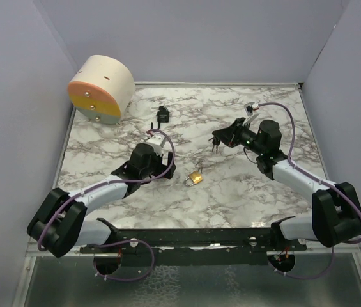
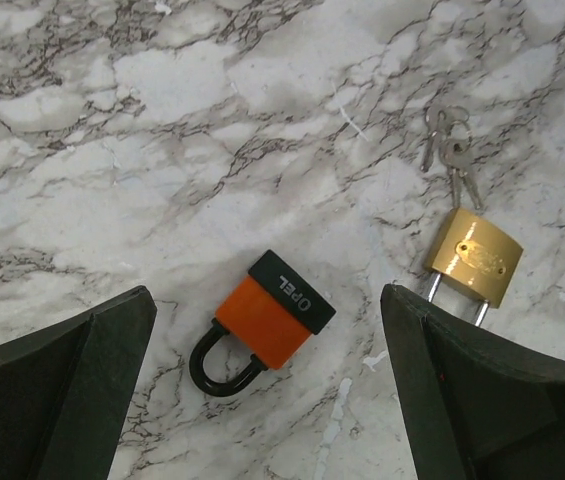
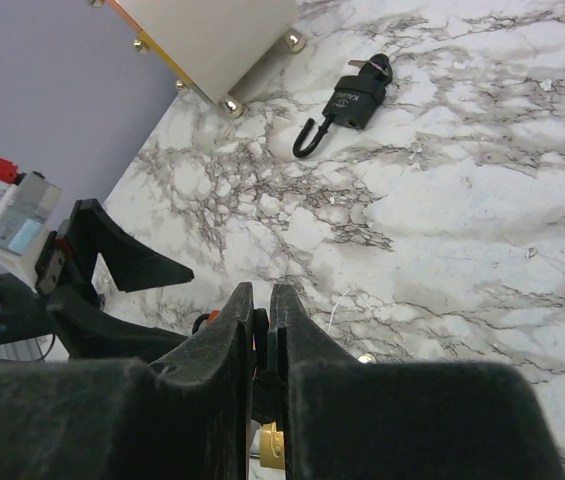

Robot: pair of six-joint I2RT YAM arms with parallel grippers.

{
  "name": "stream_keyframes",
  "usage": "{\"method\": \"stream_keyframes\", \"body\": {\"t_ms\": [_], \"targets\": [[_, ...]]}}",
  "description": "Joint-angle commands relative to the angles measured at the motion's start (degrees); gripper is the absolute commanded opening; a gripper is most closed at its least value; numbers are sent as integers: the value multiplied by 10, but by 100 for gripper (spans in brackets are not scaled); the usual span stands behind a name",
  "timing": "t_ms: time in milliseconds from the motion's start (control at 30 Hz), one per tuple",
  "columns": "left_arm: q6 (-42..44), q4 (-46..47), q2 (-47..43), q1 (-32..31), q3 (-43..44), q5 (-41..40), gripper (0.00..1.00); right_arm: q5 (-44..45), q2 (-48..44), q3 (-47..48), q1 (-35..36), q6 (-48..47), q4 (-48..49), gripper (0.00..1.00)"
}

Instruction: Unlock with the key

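**Left fingers spread above the orange padlock; keys lie by the brass padlock**

Closest to the left wrist camera, the two black left fingers stand wide apart at the bottom corners and grasp nothing. Between them, on the marble tabletop, the orange padlock lies flat. Its long axis runs diagonally: the black shackle points to the lower left, and the black end with the letters OPEL points to the upper right. Further right lies the brass padlock, with its long axis nearly upright in this view. Its body is toward the top, and the two shackle legs go down behind the right-hand finger. Just above the body lie the keys, a small bunch on a ring, with blades pointing down toward the brass body. Whether they touch it I cannot tell. In the top view this brass padlock is near the middle of the tabletop, between both arms. The right fingers are pressed together; whether something thin sits between them I cannot tell. A black padlock lies farther back, near a round box in the far left corner.
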Motion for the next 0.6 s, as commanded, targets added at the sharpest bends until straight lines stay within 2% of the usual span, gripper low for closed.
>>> {"method": "stream_keyframes", "body": {"t_ms": [0, 567], "targets": [[3, -19, 33, -3, 13, -23, 99, -12, 5, 2, -4, 0, 10, 1], [-16, 19, 92, -5, 4, 45, 99, -10, 0, 5, -4, -9, 3, 1]]}}
